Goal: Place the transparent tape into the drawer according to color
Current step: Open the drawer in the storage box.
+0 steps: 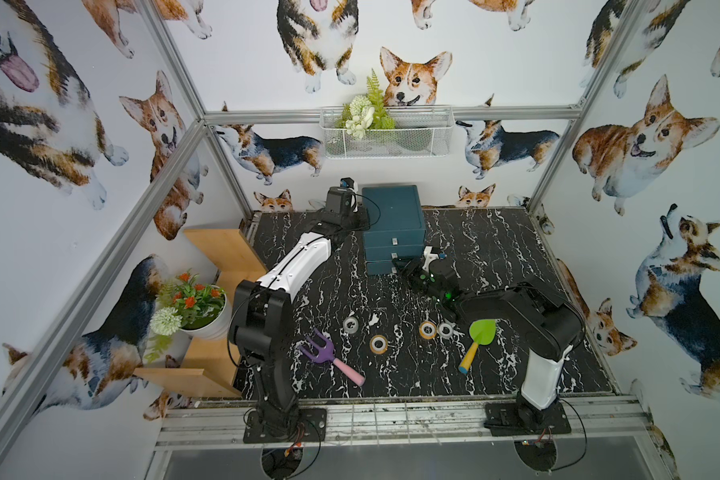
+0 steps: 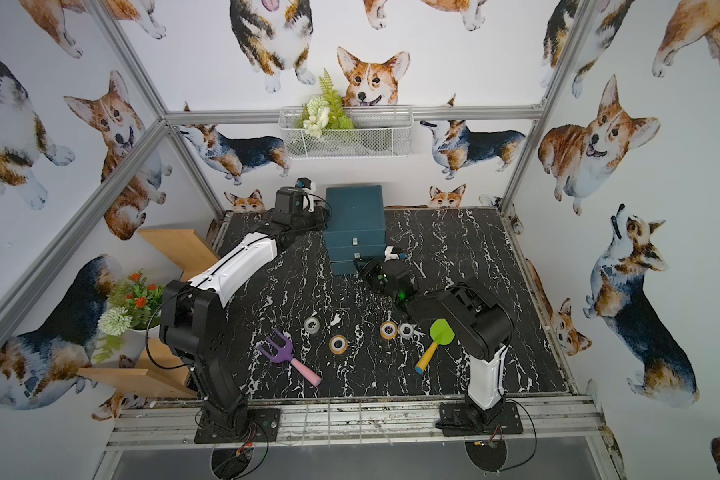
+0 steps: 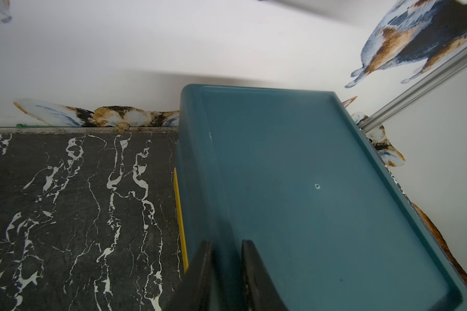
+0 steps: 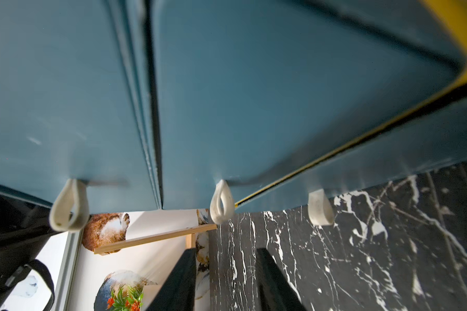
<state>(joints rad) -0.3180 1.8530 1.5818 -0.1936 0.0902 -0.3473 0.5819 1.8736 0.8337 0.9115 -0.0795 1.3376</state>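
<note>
**Top views.** In both top views I log four rolls of transparent tape [image 1: 378, 344] [image 2: 338, 344] loose on the marble table [image 1: 495, 249]. Two are orange and two clear grey. They lie in a ragged row at 6 o'clock from the teal drawer cabinet [image 1: 393, 216], well apart from it. The green trowel [image 1: 481, 332] lies at 3 o'clock of the row, and the purple rake [image 1: 323, 353] at 8 o'clock. The right gripper [image 1: 400, 264] sits at the lower drawer fronts, at the cabinet's 5 o'clock. The left arm [image 1: 296, 262] reaches to the cabinet's 10 o'clock corner.

**Left wrist view.** The left gripper [image 3: 224, 243] hangs over the cabinet's top edge, fingers drawn together and gripping nothing.

**Right wrist view.** The right gripper's fingers [image 4: 184, 280] stand apart and empty. They point at the middle one of three white pull loops [image 4: 221, 202] and stop short of it.
</note>
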